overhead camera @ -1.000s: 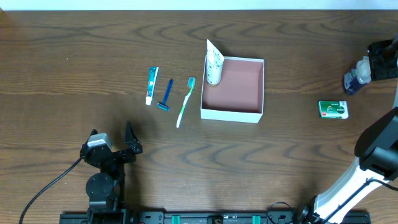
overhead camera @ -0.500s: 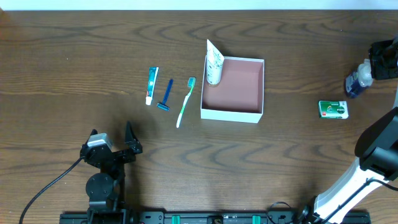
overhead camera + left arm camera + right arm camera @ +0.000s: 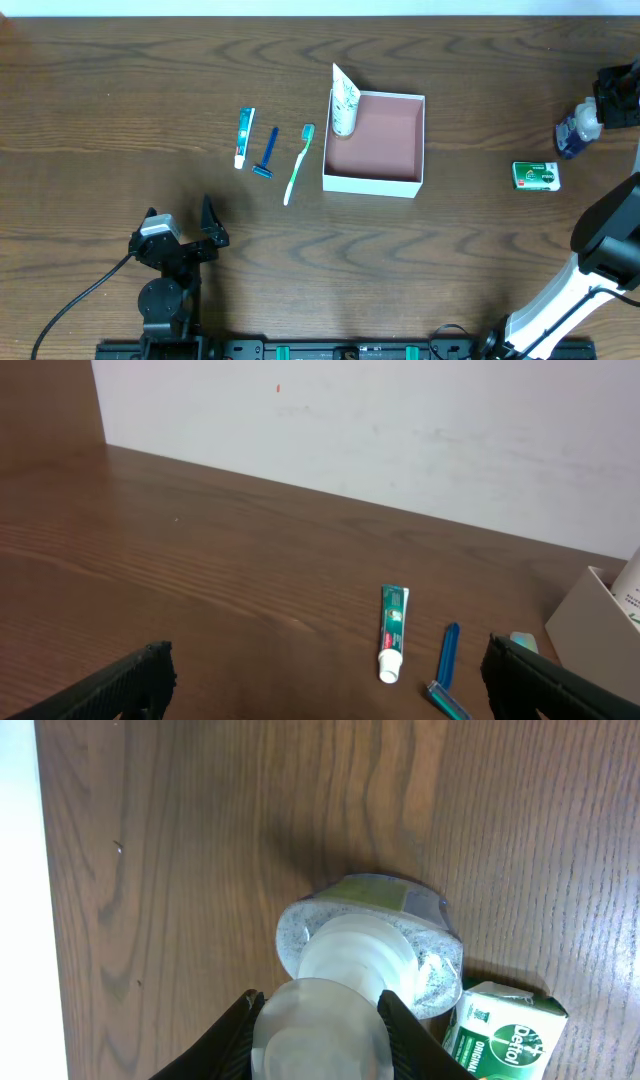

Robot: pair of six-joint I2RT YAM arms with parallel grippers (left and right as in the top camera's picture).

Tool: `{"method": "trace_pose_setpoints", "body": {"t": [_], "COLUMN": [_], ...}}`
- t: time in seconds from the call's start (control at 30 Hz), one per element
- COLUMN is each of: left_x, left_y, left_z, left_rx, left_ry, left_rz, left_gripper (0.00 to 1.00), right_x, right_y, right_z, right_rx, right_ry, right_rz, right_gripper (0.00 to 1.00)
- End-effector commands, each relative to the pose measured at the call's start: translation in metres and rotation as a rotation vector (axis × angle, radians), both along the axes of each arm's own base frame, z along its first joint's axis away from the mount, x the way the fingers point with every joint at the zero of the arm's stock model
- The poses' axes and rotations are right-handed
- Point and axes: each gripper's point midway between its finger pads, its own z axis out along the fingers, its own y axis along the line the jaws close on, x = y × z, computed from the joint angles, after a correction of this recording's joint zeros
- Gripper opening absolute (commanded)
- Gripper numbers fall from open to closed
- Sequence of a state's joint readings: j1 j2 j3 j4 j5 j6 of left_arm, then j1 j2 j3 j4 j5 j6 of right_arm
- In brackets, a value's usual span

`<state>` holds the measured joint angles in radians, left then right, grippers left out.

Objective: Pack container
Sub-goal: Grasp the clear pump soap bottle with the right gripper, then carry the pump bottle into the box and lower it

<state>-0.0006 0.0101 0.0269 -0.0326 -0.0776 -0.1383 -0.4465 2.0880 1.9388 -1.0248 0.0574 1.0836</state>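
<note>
Top-down first: the container sits about mid-table, a bit right of centre, open side up. There's only a white tube propped in its far left corner, so most of the pink floor is bare. Left of it a toothpaste, a blue razor and a toothbrush lie in a loose row, not touching, which I'd guess makes each one easy to grab singly. Way out at the right edge there's a bottle with the right gripper over it, and a soap box near it. The left gripper hangs at the near edge, well apart from everything. Left wrist cam: its fingers are spread wide with nothing between them, facing the toothpaste and razor across bare table. Right wrist cam: straight down on the bottle, jaws narrow, one on each side of the white cap. They're actually pinching it. Going for the cap makes sense, since the body looks wider. My guess is the bottle goes in the container next, and that's a long carry.
</note>
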Motion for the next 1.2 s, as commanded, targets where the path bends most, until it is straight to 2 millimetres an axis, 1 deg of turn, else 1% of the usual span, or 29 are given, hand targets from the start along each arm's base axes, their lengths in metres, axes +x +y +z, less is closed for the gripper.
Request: {"method": "trace_pose_setpoints", "body": {"t": [0.0, 0.1, 0.27, 0.4, 0.53, 0.6, 0.73, 0.77, 0.83, 0.97, 1.03, 1.17], "left_x": [-0.001, -0.001, -0.001, -0.001, -0.001, -0.001, -0.001, -0.001, -0.001, -0.001, -0.001, -0.001], "left_y": [0.003, 0.003, 0.003, 0.003, 0.003, 0.003, 0.003, 0.003, 0.003, 0.003, 0.003, 0.003], "left_z": [-0.018, -0.018, -0.018, -0.018, -0.018, -0.018, -0.018, -0.018, -0.018, -0.018, -0.018, -0.018], "left_rx": [-0.005, -0.005, -0.005, -0.005, -0.005, -0.005, -0.005, -0.005, -0.005, -0.005, -0.005, -0.005], "left_ry": [0.05, 0.05, 0.05, 0.05, 0.05, 0.05, 0.05, 0.05, 0.05, 0.05, 0.05, 0.05], "left_rz": [0.014, 0.014, 0.014, 0.014, 0.014, 0.014, 0.014, 0.014, 0.014, 0.014, 0.014, 0.014], "left_gripper": [0.98, 0.98, 0.98, 0.98, 0.98, 0.98, 0.98, 0.98, 0.98, 0.98, 0.98, 0.98], "right_x": [-0.005, 0.001, 0.003, 0.008, 0.01, 0.015, 0.027, 0.028, 0.031, 0.035, 0.036, 0.04], "right_y": [-0.008, -0.005, -0.002, 0.002, 0.012, 0.02, 0.038, 0.043, 0.053, 0.074, 0.089, 0.131], "right_z": [-0.007, 0.002, 0.022, 0.037, 0.046, 0.051, 0.066, 0.07, 0.081, 0.102, 0.113, 0.13], "right_rx": [-0.023, -0.02, -0.014, -0.023, 0.02, 0.042, 0.083, 0.092, 0.105, 0.092, 0.09, 0.092], "right_ry": [0.035, 0.009, -0.017, -0.041, -0.062, -0.088, -0.153, -0.163, -0.18, -0.198, -0.203, -0.213], "right_rz": [0.002, 0.04, 0.051, 0.102, 0.139, 0.184, 0.276, 0.287, 0.311, 0.364, 0.396, 0.48], "right_gripper": [0.29, 0.25, 0.23, 0.22, 0.22, 0.21, 0.19, 0.19, 0.24, 0.25, 0.26, 0.25]}}
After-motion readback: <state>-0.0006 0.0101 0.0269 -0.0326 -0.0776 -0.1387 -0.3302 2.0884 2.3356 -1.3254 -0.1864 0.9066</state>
